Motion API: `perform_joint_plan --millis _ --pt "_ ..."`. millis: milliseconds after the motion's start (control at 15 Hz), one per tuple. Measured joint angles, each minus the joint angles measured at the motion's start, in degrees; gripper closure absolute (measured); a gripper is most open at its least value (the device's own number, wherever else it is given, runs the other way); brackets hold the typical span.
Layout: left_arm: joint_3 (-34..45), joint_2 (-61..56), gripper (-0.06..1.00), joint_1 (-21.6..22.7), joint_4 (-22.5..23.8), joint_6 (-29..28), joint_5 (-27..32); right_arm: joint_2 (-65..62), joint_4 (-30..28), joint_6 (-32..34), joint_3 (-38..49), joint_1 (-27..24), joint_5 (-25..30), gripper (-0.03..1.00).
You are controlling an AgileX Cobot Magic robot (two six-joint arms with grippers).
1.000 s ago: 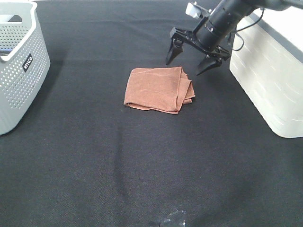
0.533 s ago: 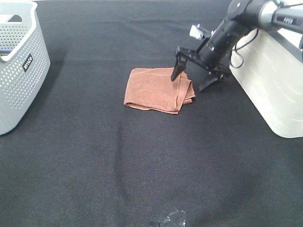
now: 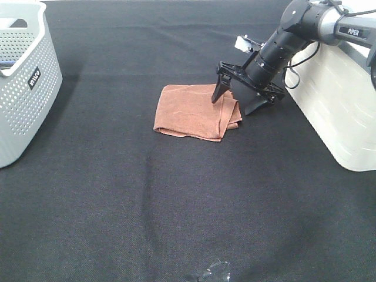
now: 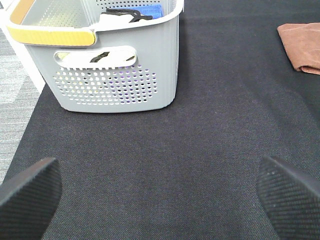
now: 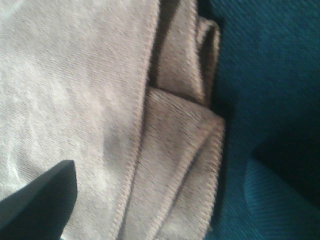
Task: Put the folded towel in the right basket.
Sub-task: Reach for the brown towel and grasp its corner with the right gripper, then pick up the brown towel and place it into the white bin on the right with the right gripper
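The folded brown towel point(image 3: 197, 111) lies flat on the black cloth, mid-table. My right gripper point(image 3: 235, 106) is open and down at the towel's right, folded edge: one fingertip point(image 3: 217, 94) rests on the towel, the other sits on the cloth just past the edge. The right wrist view shows the towel's layered folds point(image 5: 100, 110) close up between the two dark fingers point(image 5: 42, 205). The right basket point(image 3: 338, 94) is white and stands just behind and right of this gripper. My left gripper point(image 4: 160, 192) is open and empty above bare cloth; the towel's corner point(image 4: 302, 45) shows far off.
A grey perforated basket point(image 3: 23, 76) stands at the left edge, with dark and blue items inside it in the left wrist view point(image 4: 115, 60). A small crumpled bit of clear plastic point(image 3: 214, 273) lies at the front edge.
My right gripper has come down from above the towel's far right corner to the towel's right edge, jaws staying open. The towel has not moved.
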Motion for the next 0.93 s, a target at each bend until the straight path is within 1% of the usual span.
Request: perform_joint_plan --millis 133,267,333,400,467,533,600,667,733,933 --pt "0.0 0.0 -0.05 0.0 0.0 0.0 0.0 1.1 0.1 -0.1 -0.9 1.9 -0.7 0.09" --pt "0.0 0.0 -0.05 0.0 0.0 0.0 0.0 2.2 2.1 -0.3 -1.3 5.4 -3.2 0.10" --pt "0.0 0.0 -0.05 0.0 0.0 0.0 0.0 2.2 2.1 -0.3 -1.3 5.4 -3.2 0.10" --pt "0.0 0.0 -0.05 0.0 0.1 0.0 0.0 2.3 2.9 -0.5 -1.3 7.5 -4.6 0.12" --pt "0.0 0.0 -0.05 0.0 0.1 0.0 0.0 2.8 4.9 -0.5 -1.3 9.9 -6.9 0.18" --pt "0.0 0.0 -0.05 0.0 0.1 0.0 0.0 3.0 5.7 -0.5 -1.3 11.2 -8.1 0.24" --pt "0.0 0.0 -0.05 0.0 0.1 0.0 0.0 3.3 5.8 -0.5 -1.3 12.1 -8.9 0.34" --pt "0.0 0.0 -0.05 0.0 0.1 0.0 0.0 3.7 6.4 -0.5 -1.3 12.4 -9.3 0.50" --pt "0.0 0.0 -0.05 0.0 0.1 0.0 0.0 3.9 7.2 -0.5 -1.1 12.5 -9.3 0.73" --pt "0.0 0.0 -0.05 0.0 0.1 0.0 0.0 3.1 6.9 -0.6 -1.0 12.5 -9.3 0.72"
